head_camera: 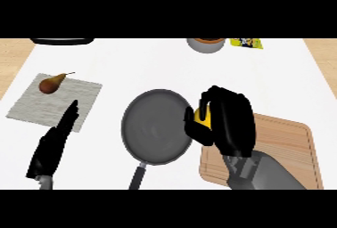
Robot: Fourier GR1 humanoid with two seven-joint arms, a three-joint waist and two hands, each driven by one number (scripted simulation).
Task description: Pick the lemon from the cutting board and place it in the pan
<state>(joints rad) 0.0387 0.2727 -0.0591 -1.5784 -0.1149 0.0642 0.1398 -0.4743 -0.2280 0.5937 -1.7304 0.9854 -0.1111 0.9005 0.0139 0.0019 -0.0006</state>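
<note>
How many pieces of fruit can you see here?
2. A pear lies on the cloth at the left; a lemon is held in the right hand beside the pan. None seems hidden.

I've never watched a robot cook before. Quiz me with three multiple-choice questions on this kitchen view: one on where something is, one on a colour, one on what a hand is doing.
1. Where does the pear lie?
A. in the pan
B. on the grey cloth at the left
C. on the cutting board

2. What colour is the fruit in the right hand?
A. yellow
B. green
C. red

3. What is the left hand doing?
A. gripping the pan's handle
B. holding the pear
C. held open with straight fingers, holding nothing

Answers:
1 B, the pear sits on the cloth's far corner.
2 A, the lemon shows yellow between the fingers, at the right rim of the pan.
3 C, the fingers are straight and apart from everything.
</note>
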